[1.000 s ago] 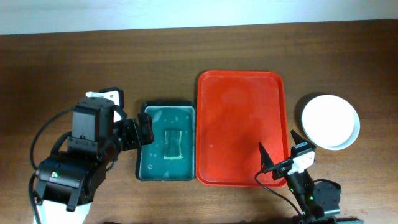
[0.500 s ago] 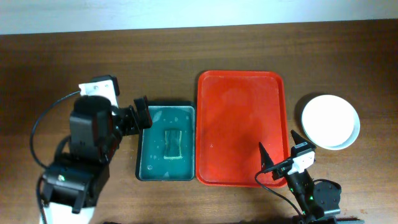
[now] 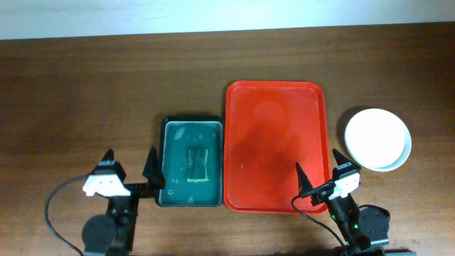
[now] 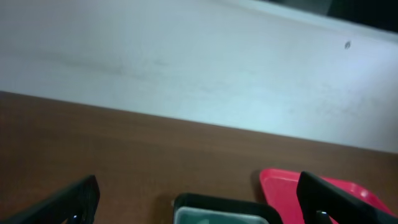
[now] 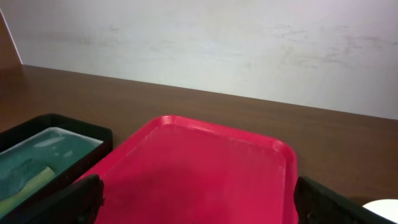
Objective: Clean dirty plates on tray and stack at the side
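Note:
The red tray (image 3: 276,146) lies in the middle of the table with nothing on it; it also shows in the right wrist view (image 5: 205,174) and at the lower right of the left wrist view (image 4: 280,186). The plates (image 3: 377,139) sit in one stack on the table right of the tray, the white one on top; a sliver of it shows in the right wrist view (image 5: 382,210). My left gripper (image 3: 130,173) is open and empty at the front left. My right gripper (image 3: 318,173) is open and empty over the tray's front right corner.
A dark green tray (image 3: 190,161) holding a sponge (image 3: 198,165) stands just left of the red tray; it shows in the left wrist view (image 4: 221,208) and the right wrist view (image 5: 43,155). A white wall (image 4: 199,68) runs along the table's far edge.
My left arm has shifted slightly and turned beside the dark green tray, with its gripper open. The right arm and the plates have not moved.

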Motion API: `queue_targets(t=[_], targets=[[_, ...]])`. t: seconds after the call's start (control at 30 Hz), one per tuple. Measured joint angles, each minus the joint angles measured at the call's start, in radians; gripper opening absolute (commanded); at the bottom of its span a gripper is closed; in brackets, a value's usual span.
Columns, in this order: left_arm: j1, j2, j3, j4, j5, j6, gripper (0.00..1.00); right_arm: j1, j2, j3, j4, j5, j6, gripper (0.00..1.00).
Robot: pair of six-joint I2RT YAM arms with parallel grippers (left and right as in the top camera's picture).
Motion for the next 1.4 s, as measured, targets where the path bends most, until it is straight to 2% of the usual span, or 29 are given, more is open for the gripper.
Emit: queue_targets(t=[0.1,0.17,0.33,0.47,1.4], targets=[[0.017,-0.180,-0.092,0.003,0.000,0.000,0.99,0.000,0.000,0.000,0.000,0.000,0.000,0.98],[0.024,-0.223,-0.121,0.041,0.000,0.000,0.99,0.000,0.000,0.000,0.000,0.000,0.000,0.98],[0.024,-0.228,-0.207,0.113,-0.015,0.000,0.99,0.000,0.000,0.000,0.000,0.000,0.000,0.98],[0.029,-0.229,-0.271,0.001,-0.045,0.000,0.99,0.000,0.000,0.000,0.000,0.000,0.000,0.98],[0.029,-0.230,-0.272,-0.001,-0.054,0.000,0.99,0.000,0.000,0.000,0.000,0.000,0.000,0.98]])
